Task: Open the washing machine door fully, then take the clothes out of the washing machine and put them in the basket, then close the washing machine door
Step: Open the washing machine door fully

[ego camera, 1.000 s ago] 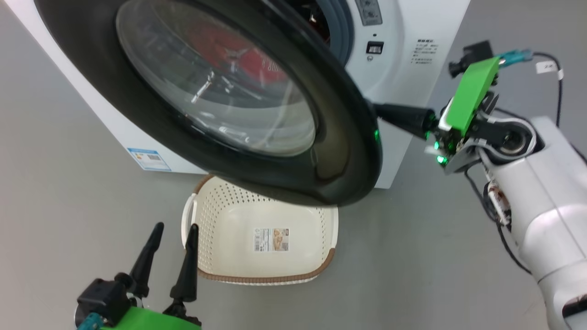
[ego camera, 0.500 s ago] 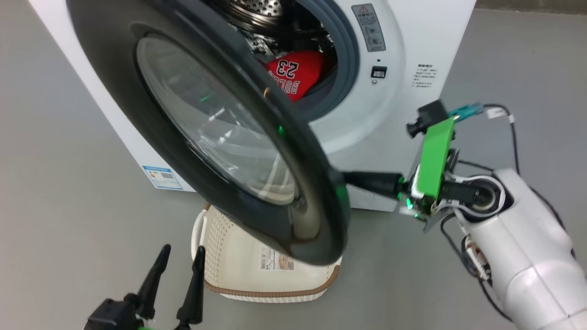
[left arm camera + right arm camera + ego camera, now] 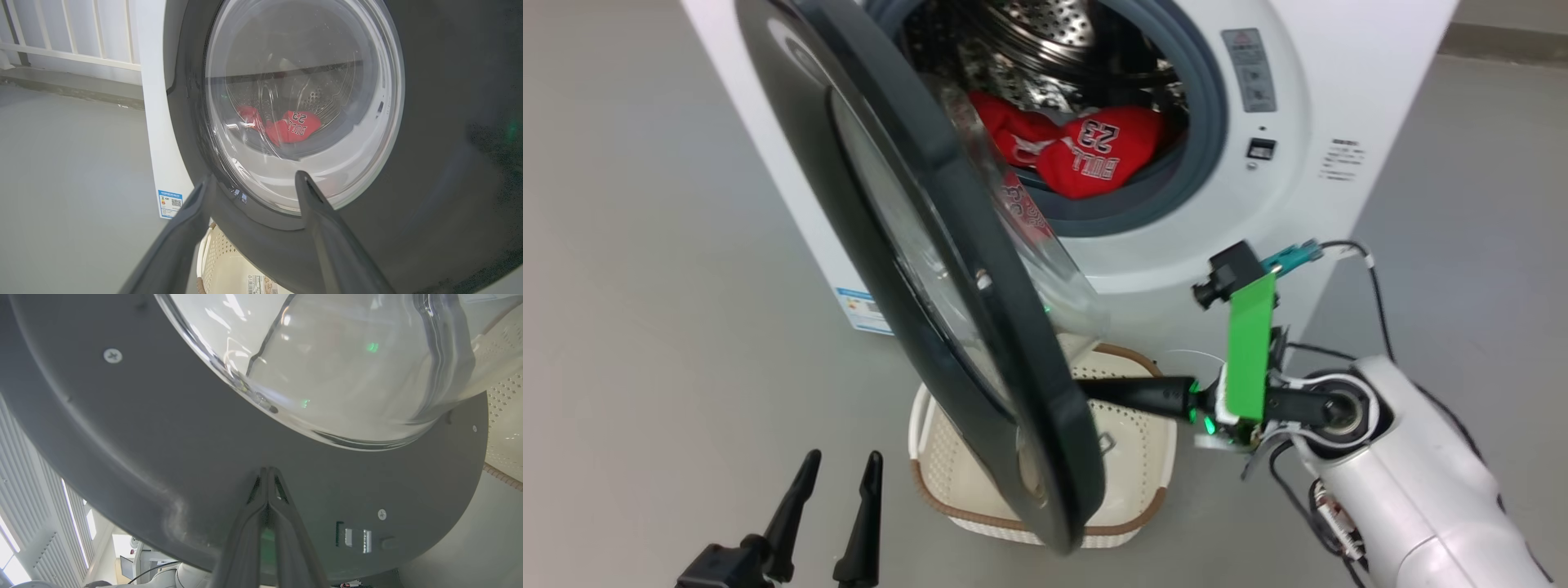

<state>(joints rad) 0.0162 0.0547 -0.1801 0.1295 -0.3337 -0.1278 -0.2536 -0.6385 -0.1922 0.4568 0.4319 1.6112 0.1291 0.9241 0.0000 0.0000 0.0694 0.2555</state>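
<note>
Closed right gripper (image 3: 267, 470), tips against washing machine door (image 3: 143, 428); basket (image 3: 507, 410) at right

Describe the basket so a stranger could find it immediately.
Start at the big white washing machine with its round black-rimmed door swung open. On the grey floor below that door sits the basket. It is the cream perforated tub with a brown woven-look rim.

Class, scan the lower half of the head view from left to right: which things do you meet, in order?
left claw → washing machine door → right claw → green plate → white forearm
</note>
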